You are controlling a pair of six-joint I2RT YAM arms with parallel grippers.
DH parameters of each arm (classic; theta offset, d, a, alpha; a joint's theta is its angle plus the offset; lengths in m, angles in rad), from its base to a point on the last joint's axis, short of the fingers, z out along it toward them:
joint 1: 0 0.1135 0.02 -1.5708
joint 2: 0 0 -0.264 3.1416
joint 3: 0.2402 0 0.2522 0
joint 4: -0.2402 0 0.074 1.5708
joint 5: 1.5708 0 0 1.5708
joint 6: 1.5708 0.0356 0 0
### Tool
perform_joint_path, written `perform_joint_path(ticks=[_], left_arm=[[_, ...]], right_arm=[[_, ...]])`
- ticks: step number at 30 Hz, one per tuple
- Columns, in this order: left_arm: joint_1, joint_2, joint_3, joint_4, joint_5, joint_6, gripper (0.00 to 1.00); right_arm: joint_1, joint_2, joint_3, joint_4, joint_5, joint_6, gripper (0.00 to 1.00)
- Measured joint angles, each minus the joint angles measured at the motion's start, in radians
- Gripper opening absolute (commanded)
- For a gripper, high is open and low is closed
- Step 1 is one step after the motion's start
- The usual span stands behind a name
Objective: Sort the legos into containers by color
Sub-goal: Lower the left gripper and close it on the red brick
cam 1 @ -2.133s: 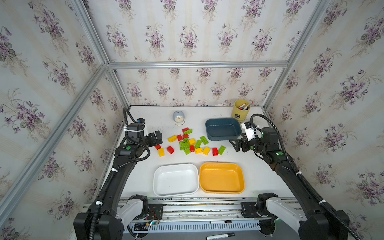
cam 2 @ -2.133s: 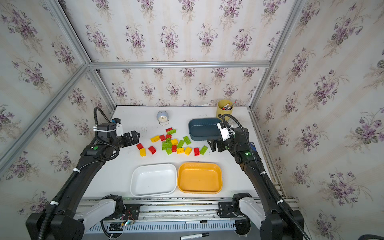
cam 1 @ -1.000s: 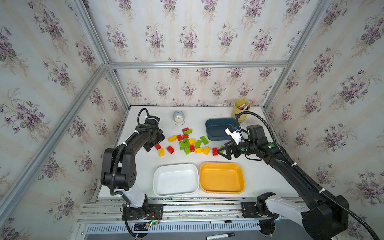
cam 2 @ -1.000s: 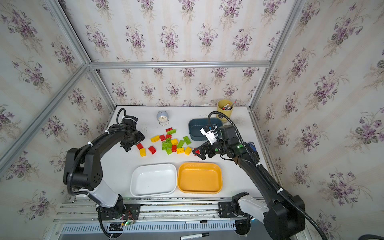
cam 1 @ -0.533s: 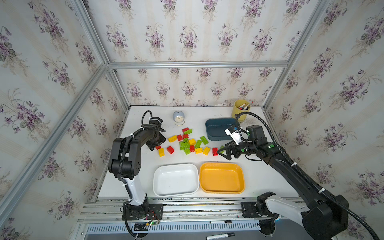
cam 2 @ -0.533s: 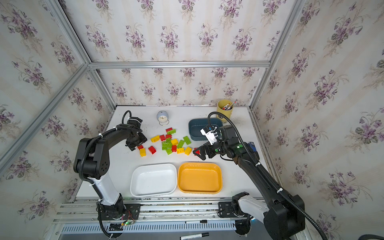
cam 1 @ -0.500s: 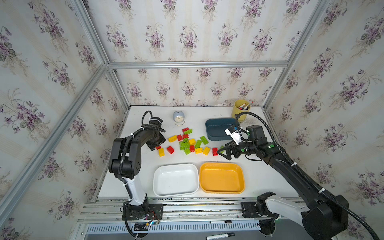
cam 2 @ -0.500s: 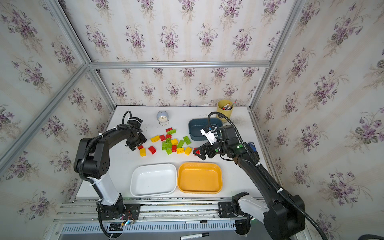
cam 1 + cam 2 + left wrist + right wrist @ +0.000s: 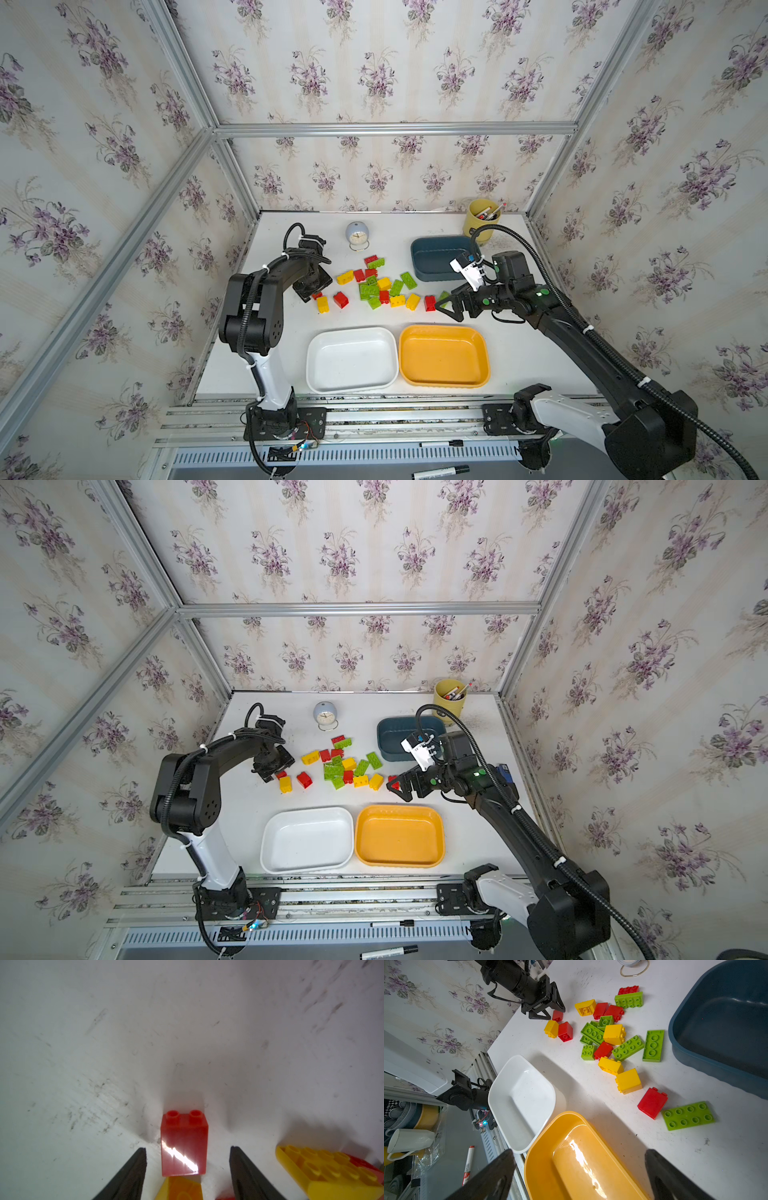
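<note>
Two robot arms work a scatter of red, yellow and green Lego bricks (image 9: pixel 382 286) in the centre of a top view; all three trays are empty.

In the left wrist view, low in the frame, the left gripper (image 9: pixel 188 1148) straddles a small red brick (image 9: pixel 184 1142). Its fingers are apart with a gap on each side, probably lined up to pinch its narrow sides. A yellow brick (image 9: pixel 182 1188) below it is cut off by the frame edge. At the pile's right end the right gripper (image 9: pixel 449 307) is spread wide and holds nothing (it partly hides the bricks beneath it). The white tray (image 9: pixel 309 353) and orange-yellow tray (image 9: pixel 484 353) sit lower centre, and the teal tray (image 9: pixel 432 257) is upper right, presumably one per colour.
</note>
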Motion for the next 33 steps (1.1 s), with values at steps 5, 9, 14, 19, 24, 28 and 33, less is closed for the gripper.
perform_joint_path(ticks=[5, 9, 14, 19, 24, 28, 33], left_arm=[[0.016, 0.033, 0.042, -0.033, 0.015, -0.001, 0.65], [0.016, 0.078, 0.109, -0.083, 0.024, -0.001, 0.65], [0.05, 0.118, 0.151, -0.138, 0.066, -0.011, 0.63], [0.066, 0.122, 0.148, -0.171, 0.114, -0.017, 0.63], [0.063, 0.138, 0.169, -0.202, 0.123, -0.017, 0.57], [0.065, 0.146, 0.182, -0.218, 0.126, -0.017, 0.47], [0.067, 0.153, 0.193, -0.217, 0.129, -0.015, 0.38]], right_arm=[[0.0, 0.001, 0.026, -0.026, 0.006, 0.0, 1.0], [0.0, 0.015, 0.063, -0.045, 0.011, 0.001, 1.0], [0.0, 0.032, 0.118, -0.081, 0.027, 0.001, 1.0], [0.0, 0.056, 0.19, -0.122, 0.045, 0.003, 1.0], [0.0, 0.091, 0.247, -0.135, 0.049, 0.003, 1.0], [0.0, 0.102, 0.275, -0.146, 0.05, 0.004, 1.0], [0.0, 0.093, 0.271, -0.15, 0.041, 0.013, 1.0]])
